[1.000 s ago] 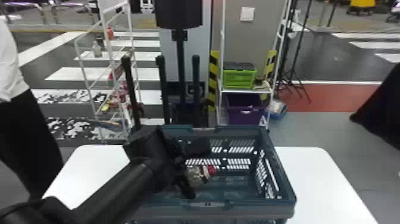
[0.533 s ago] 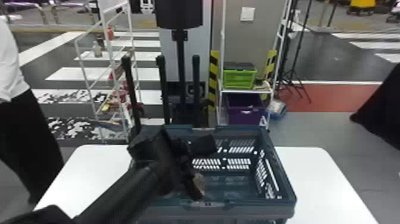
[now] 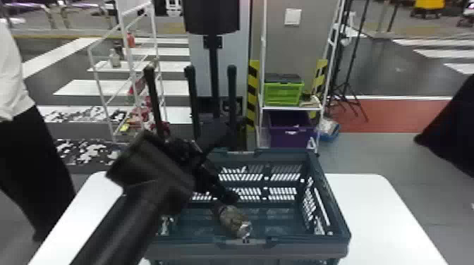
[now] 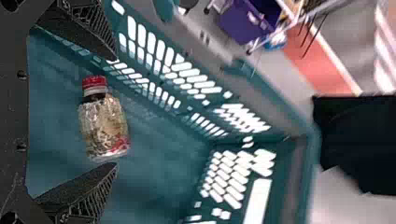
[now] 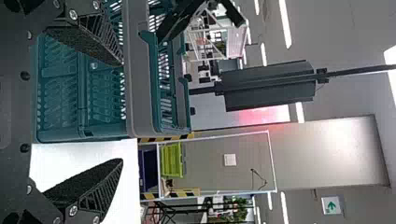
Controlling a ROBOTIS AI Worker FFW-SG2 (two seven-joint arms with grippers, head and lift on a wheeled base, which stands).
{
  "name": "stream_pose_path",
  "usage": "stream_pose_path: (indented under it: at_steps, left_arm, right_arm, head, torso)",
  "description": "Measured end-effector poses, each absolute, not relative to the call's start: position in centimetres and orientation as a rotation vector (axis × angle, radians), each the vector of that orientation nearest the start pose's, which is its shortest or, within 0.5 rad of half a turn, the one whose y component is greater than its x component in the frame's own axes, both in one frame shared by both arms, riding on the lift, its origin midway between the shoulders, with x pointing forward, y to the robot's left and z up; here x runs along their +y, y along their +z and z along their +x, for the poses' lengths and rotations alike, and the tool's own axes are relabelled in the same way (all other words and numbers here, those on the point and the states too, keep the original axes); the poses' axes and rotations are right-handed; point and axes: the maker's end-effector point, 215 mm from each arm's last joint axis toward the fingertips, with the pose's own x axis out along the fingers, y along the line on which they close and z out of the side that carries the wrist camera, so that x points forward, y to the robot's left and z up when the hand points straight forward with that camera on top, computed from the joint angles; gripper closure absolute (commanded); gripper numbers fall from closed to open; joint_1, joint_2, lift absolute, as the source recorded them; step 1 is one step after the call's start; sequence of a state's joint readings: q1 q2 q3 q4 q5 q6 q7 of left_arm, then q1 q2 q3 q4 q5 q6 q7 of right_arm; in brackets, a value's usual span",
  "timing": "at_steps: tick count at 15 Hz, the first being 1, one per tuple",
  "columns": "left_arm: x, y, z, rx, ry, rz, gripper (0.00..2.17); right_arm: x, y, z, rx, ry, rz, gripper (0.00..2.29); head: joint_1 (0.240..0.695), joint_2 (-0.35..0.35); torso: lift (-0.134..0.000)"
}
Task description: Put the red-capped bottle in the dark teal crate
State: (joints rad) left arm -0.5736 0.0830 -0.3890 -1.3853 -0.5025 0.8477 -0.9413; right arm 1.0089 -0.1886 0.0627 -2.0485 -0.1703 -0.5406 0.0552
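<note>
Red-capped bottle: inside dark teal crate, tilted, toward its near side; we can't tell if fully settled. L gripper: open, fingers above bottle, clear of it, no grip seen. R gripper: open, near crate. Step in hand, we judge: withdraw L gripper upward after release. Next op.: we confirm bottle is free & at rest, then finish lifting L gripper out w/ fingers spread, w/o dragging bottle or snagging crate.

Bright light from ceiling strips, white glare off the tabletop
</note>
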Motion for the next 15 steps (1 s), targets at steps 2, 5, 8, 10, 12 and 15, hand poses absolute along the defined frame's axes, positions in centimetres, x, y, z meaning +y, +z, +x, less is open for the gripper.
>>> stream_pose_path:
  at_steps: [2, 5, 8, 10, 12, 15]
  left_arm:
    - [9.1, -33.3, 62.2, 0.577, -0.738, 0.371, 0.08]
    - [13.8, -28.1, 60.1, 0.402, -0.632, 0.187, 0.08]
    - [20.7, -27.0, 55.8, 0.313, -0.436, 0.107, 0.08]
    - [25.3, -27.0, 51.9, 0.259, -0.279, 0.096, 0.08]
    - [28.7, -27.4, 48.3, 0.2, -0.165, 0.063, 0.07]
    - [32.3, -27.9, 42.4, 0.085, -0.003, 0.063, 0.07]
  right_arm:
    - [-20.7, -35.6, 26.7, 0.002, 0.161, 0.099, 0.15]
    - [-20.8, -35.6, 26.7, 0.003, 0.161, 0.098, 0.15]
    - [-20.8, -35.9, 27.0, 0.013, 0.164, 0.096, 0.15]
    - [-20.7, -36.2, 27.4, 0.021, 0.168, 0.094, 0.15]
    - [-20.6, -36.4, 27.6, 0.026, 0.172, 0.095, 0.15]
    - [-20.6, -36.6, 27.7, 0.034, 0.177, 0.093, 0.15]
  head:
    - [0.499, 0.0]
    - [0.499, 0.0]
    - [0.499, 0.0]
    - [0.499, 0.0]
    - [0.499, 0.0]
    - [0.499, 0.0]
  torso:
    - [0.0]
    - [0.0]
    - [0.0]
    - [0.0]
    - [0.0]
    - [0.0]
